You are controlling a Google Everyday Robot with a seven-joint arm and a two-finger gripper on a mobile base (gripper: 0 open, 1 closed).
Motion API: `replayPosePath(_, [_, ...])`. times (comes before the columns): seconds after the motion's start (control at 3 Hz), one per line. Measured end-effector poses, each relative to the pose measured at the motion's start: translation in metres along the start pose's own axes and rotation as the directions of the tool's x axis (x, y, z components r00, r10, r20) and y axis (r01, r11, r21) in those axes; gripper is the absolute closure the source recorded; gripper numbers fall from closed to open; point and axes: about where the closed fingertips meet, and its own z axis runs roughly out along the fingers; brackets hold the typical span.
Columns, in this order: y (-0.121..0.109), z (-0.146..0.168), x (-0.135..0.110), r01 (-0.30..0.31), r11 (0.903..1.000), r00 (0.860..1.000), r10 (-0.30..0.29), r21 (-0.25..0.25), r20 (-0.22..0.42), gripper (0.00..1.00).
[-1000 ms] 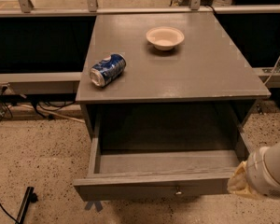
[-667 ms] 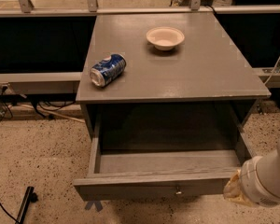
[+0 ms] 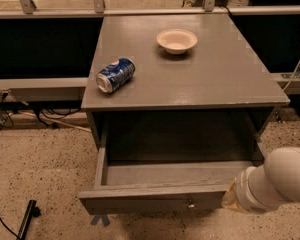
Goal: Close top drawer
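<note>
The top drawer (image 3: 155,200) of the grey cabinet is pulled far out, and its shallow box shows nothing inside. Its long front panel faces me, with a small round metal knob (image 3: 190,203) near the middle. My gripper (image 3: 230,198) is at the end of the white arm (image 3: 280,181), which comes in from the lower right. It sits at the right end of the drawer's front panel, right of the knob. The arm hides most of it.
On the cabinet top (image 3: 215,79) a blue soda can (image 3: 115,75) lies on its side at the left, and a white bowl (image 3: 177,40) stands at the back. Speckled floor lies in front, with a black cable and rod (image 3: 26,219) at the lower left. A railing runs behind.
The arm has moved left and slightly down, bringing its end up to the right end of the drawer front. The drawer has not visibly moved.
</note>
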Motion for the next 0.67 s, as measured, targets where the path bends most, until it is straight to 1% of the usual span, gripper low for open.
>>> replayPosePath(0.33, [-0.027,-0.001,-0.016,0.003,0.999,1.0,-0.004,0.046,0.021,1.0])
replayPosePath(0.67, [-0.063,-0.004,-0.048,-0.014,0.996,0.996,0.006,0.088,0.09,1.0])
